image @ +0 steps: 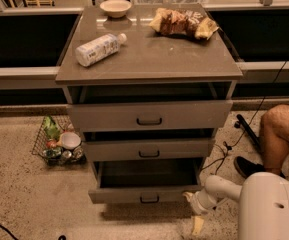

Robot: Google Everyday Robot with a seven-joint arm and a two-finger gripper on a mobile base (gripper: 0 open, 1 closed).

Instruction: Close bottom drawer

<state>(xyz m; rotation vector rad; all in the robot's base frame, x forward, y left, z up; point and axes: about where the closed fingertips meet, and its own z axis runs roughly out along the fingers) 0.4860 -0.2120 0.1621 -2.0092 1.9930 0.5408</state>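
Note:
The bottom drawer (144, 196) of the grey-brown cabinet (149, 64) is pulled partway out, its plain grey inside showing above a narrow front panel with a small dark handle (149, 200). My gripper (193, 209) sits low at the drawer front's right corner, at the end of my white arm (224, 189). One pale finger touches the panel's right end and the other points down toward the floor. The middle drawer (149, 149) and the top drawer (149, 115) stand slightly out above.
On the cabinet top lie a plastic bottle (98, 49), a small bowl (116, 7) and a snack bag (183, 21). A wire basket (59, 141) of items stands on the floor at left. A person's leg (279, 134) and cables are at right.

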